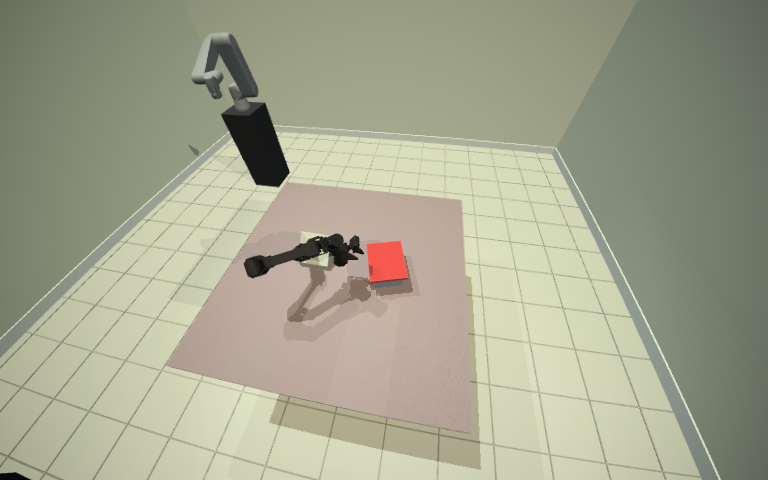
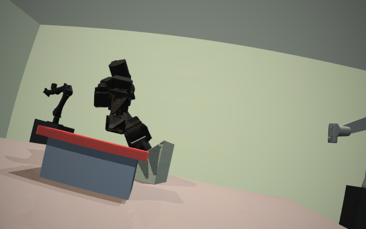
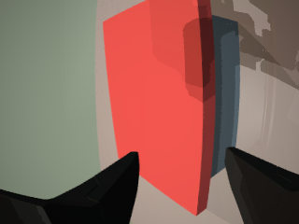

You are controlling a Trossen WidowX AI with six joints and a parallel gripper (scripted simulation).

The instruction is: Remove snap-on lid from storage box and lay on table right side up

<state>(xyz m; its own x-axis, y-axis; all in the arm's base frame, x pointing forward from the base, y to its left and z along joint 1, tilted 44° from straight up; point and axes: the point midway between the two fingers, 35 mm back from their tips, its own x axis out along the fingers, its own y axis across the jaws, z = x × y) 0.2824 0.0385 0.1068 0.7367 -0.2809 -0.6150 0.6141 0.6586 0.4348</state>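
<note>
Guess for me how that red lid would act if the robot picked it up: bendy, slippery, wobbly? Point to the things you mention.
The red lid (image 1: 387, 261) (image 2: 91, 143) (image 3: 163, 103) looks likely to stay stiff, since its edges run straight even where they overhang the blue box (image 1: 388, 284) (image 2: 87, 168) (image 3: 227, 93). Its smooth, plain surface may be a bit slippery. Being broad and thin, it could tilt if gripped at just one edge.

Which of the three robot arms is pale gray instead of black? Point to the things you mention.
The arm (image 1: 235, 62) (image 2: 354, 128) on the tall black pedestal (image 1: 257, 147) (image 2: 354, 206), beyond the mat's edge; the other two are black.
</note>
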